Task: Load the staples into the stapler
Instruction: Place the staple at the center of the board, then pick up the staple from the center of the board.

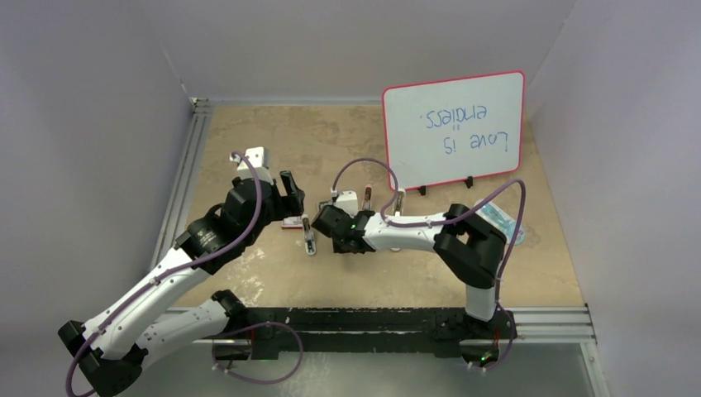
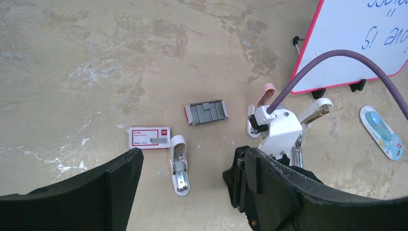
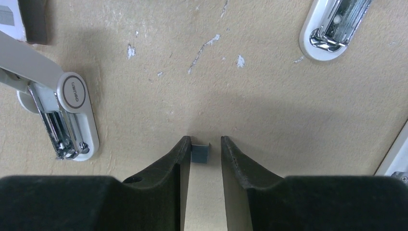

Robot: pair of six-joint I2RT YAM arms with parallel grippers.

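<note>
Grey staple strip (image 3: 200,154) sits between the right gripper (image 3: 205,140) fingers, which are parted a bit wider than it, so it only touches the one at 9 o'clock, while the left gripper (image 2: 186,158) gapes wide on nothing. Looks featherlight, stiff but snappable and slippery, so I'd pinch its long flat sides gently. Open stapler (image 3: 72,110) lies at 10 o'clock, and further out the tray (image 2: 187,115) holds the spare staples (image 2: 207,111).

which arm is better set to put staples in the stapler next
Probably right: a staple strip sits between its jaws, with an open stapler close beside them. The left jaws stand wide apart and empty.
</note>
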